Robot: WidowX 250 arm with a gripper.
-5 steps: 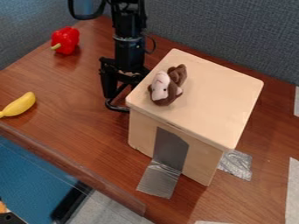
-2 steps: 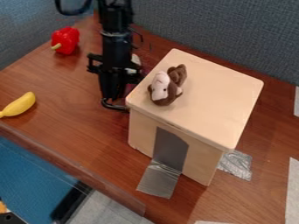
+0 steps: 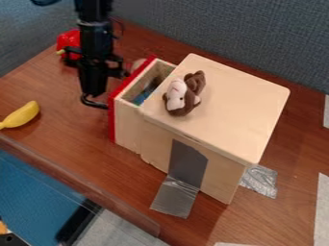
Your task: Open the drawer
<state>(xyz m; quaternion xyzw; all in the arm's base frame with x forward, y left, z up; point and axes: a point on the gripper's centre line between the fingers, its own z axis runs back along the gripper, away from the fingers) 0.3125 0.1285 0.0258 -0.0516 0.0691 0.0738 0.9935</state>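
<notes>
The black gripper (image 3: pixel 94 94) hangs just left of the drawer's red front, low over the table at upper left. The wooden drawer (image 3: pixel 128 121) stands pulled out from the left side of the light wooden box (image 3: pixel 225 105), its red front (image 3: pixel 112 117) facing left. Something blue (image 3: pixel 143 96) lies inside the drawer. A pale round knob (image 3: pixel 137 64) shows by the far part of the red front, partly behind the gripper's right side.
A brown and pink plush toy (image 3: pixel 182 96) lies on the box top. Beyond the arm is a red pepper (image 3: pixel 68 38); a yellow banana (image 3: pixel 22 115) lies at the left. Silver tape (image 3: pixel 175 197) runs from the box front onto the table (image 3: pixel 83 158).
The arm and gripper have moved left, and the drawer has slid out of the box in the same direction. The box and plush toy have stayed in place.
</notes>
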